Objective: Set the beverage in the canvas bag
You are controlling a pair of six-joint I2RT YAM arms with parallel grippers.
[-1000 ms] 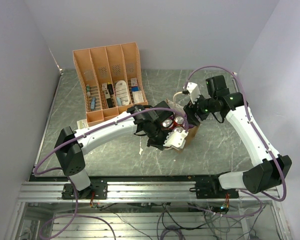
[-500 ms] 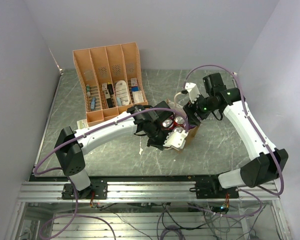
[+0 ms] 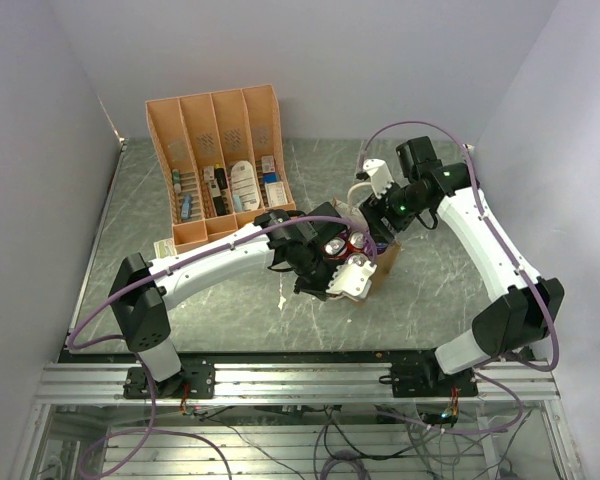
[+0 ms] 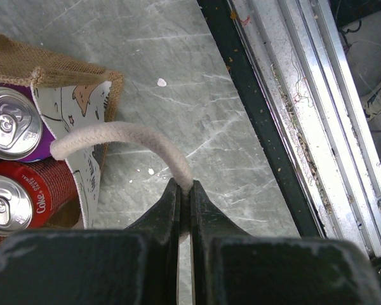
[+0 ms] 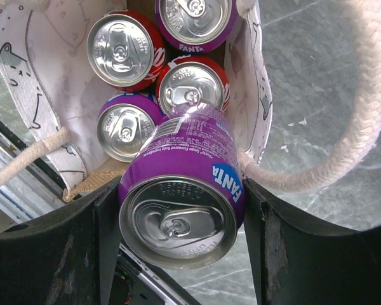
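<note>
Purple can [image 5: 190, 146] over the bag [image 5: 25, 79]
The right claw [image 5: 181, 190] grips the can; the left claw [image 4: 183, 190] is closed on a handle [image 4: 114, 135]. Lower it upright, clear of packed cans [image 5: 124, 47].

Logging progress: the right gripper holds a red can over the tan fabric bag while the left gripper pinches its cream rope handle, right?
Wrong colour: the right gripper holds a purple Fanta can, as the right wrist view shows. The rest stands.
</note>
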